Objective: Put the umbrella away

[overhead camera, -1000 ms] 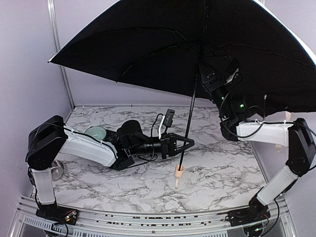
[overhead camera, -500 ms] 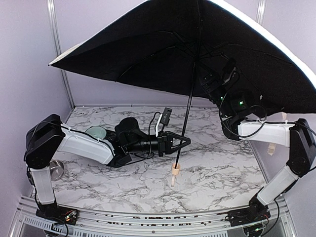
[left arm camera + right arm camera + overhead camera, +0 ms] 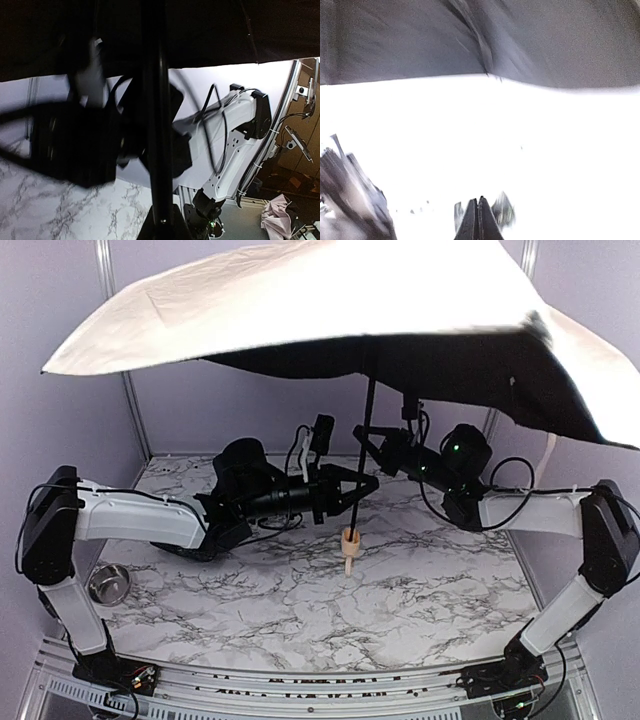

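A small metal bowl (image 3: 107, 583) sits on the marble-patterned table (image 3: 420, 600).

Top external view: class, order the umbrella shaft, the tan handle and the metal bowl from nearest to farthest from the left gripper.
1. umbrella shaft: clamped in the left gripper, in the middle.
2. tan handle: just below, at the shaft's lower end.
3. metal bowl: far left, at the near side.

We count one umbrella (image 3: 300, 300), with one black shaft (image 3: 366, 410) and one tan handle (image 3: 349, 540). We count two hands: the left hand (image 3: 362, 485) and the right hand (image 3: 368, 437). On the one marble tabletop (image 3: 300, 610) we count one small metal bowl (image 3: 105, 583).
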Motion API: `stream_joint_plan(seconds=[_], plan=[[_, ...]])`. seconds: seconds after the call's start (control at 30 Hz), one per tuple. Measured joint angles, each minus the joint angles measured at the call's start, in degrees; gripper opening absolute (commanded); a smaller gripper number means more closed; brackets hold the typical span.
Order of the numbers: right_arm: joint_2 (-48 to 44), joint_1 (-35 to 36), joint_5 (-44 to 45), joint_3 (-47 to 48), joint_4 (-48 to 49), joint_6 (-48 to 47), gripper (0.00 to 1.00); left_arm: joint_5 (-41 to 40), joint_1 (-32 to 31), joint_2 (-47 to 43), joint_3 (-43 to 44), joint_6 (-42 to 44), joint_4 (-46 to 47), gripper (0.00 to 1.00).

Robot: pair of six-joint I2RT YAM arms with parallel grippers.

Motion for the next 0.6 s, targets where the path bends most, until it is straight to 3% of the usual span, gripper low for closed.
stream_joint_plan(seconds=[0.3,0.4,0.5,0.6], plan=[[-1.79,0.04,0.07,-2.78,-5.31,-4.55,0.01,-1.11,-0.15,-0.44,4.66,2.54,1.64,0.0],[-4.31,-0.26,0.98,-0.92,-6.51,-6.29,0.1,-1.66,-0.15,-0.44,2.91,1.53,1.49,0.0],[-6.27,-0.83,1.4,2.51,-6.6,-7.19,0.3,-2.23,-0.22,-0.31,1.01,0.83,0.76,0.0],[-7.13,-1.4,1.18,5.75,-3.52,-6.1,0.42,-2.89,-0.37,0.24,0.37,0.68,-0.46,0.0]])
